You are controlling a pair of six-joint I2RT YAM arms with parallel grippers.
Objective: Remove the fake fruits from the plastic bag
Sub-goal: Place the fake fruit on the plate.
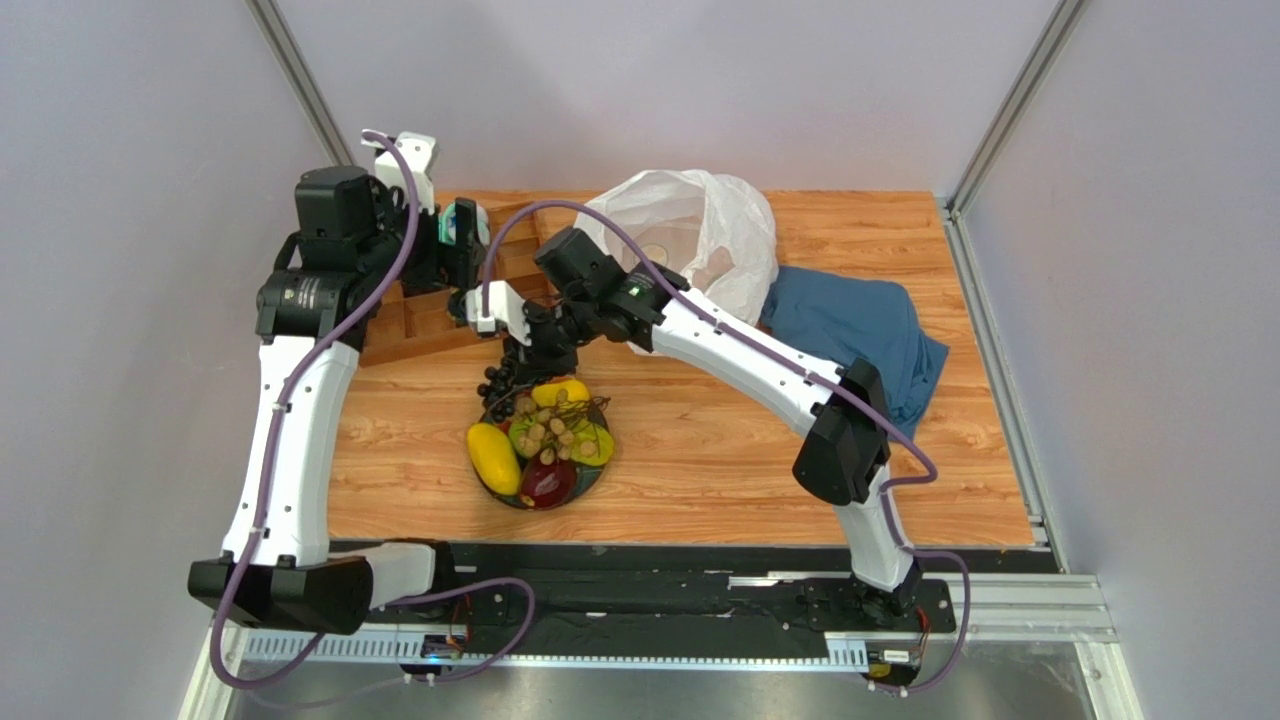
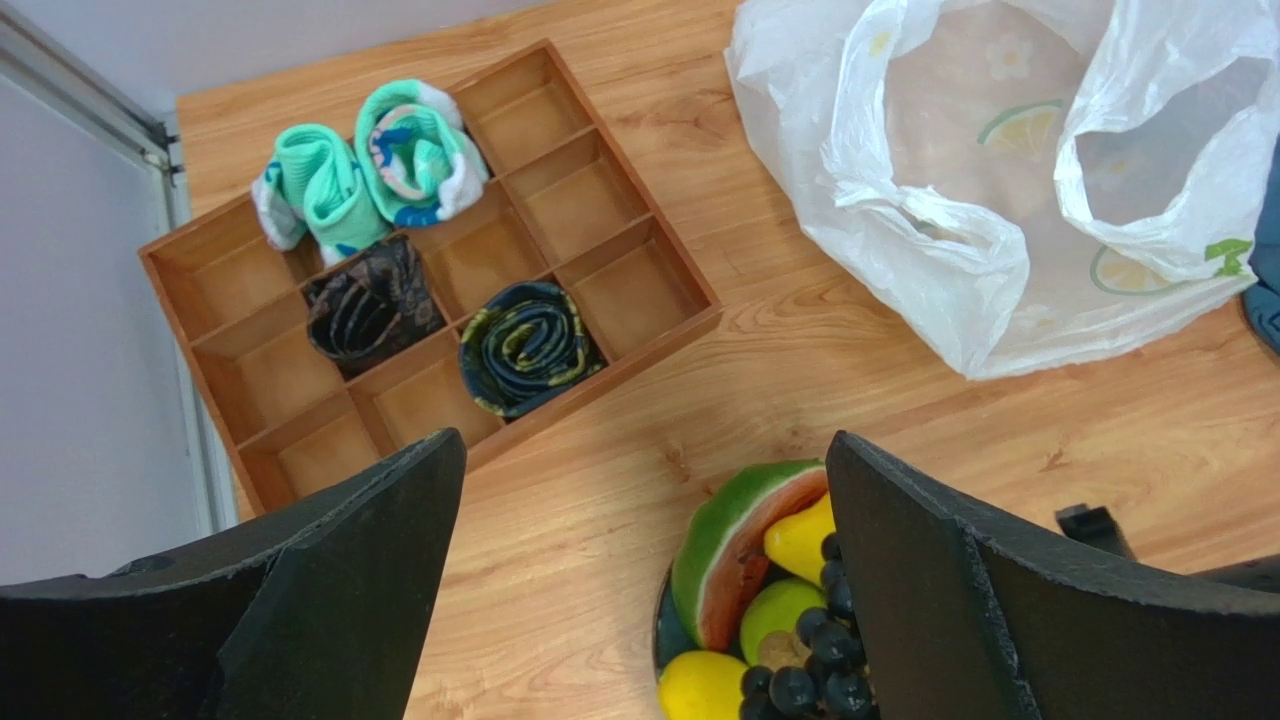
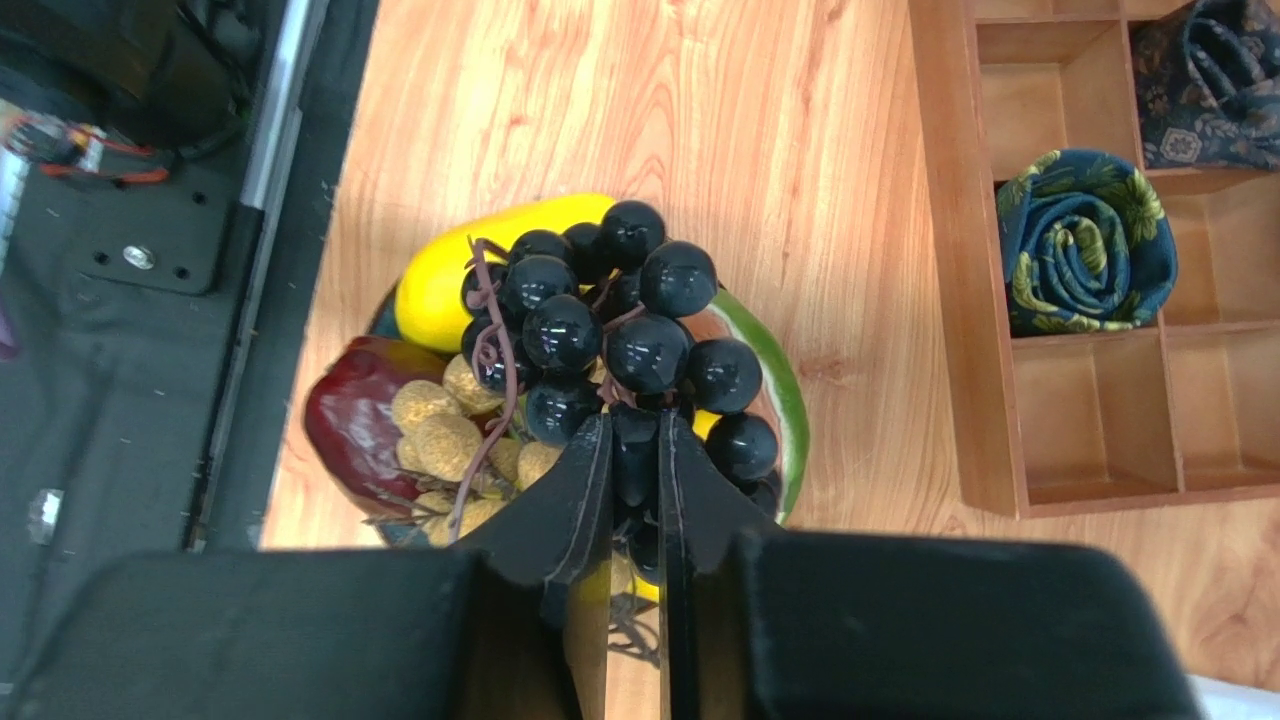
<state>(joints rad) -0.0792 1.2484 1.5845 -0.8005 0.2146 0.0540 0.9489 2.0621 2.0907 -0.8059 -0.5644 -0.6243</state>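
Observation:
My right gripper (image 3: 634, 435) is shut on the purple grape bunch (image 3: 616, 338) and holds it just above a dark plate (image 1: 589, 483) of fake fruits. On the plate lie a yellow mango (image 1: 493, 458), a dark red fruit (image 1: 549, 483), tan grapes (image 1: 559, 435), a yellow pear-like piece (image 1: 561, 393) and a watermelon slice (image 2: 736, 540). The white plastic bag (image 1: 684, 225) with lemon prints lies at the back, slack and open (image 2: 1022, 195). My left gripper (image 2: 646, 585) is open and empty, high over the wooden organiser.
A wooden compartment organiser (image 2: 436, 270) with rolled teal-and-white and dark items stands at the back left, under my left arm. A dark blue cloth (image 1: 857, 338) lies right of the bag. The table's front edge is close in front of the plate.

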